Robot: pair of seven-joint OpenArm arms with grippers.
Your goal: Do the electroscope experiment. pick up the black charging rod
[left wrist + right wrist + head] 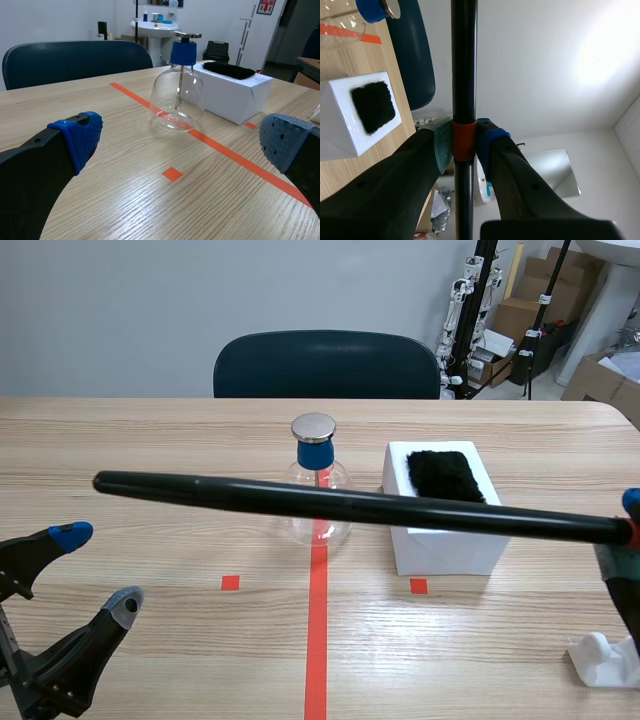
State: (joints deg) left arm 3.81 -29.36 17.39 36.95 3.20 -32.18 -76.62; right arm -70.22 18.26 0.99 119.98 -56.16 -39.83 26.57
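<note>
Pale grey wall [130, 310], dark teal chair [325, 365] behind wooden table [140, 445], cardboard boxes [512, 318], white sink [152, 27]

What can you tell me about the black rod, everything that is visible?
The rod is long, thin, round and glossy black, plastic by its look, with an orange-red band near one end. The right pincer is shut on it at that band, one pad on each side. The rod hangs nearly level in the air and spans most of the scene view, passing in front of the flask and the box. Nothing else is seen touching it.
</note>
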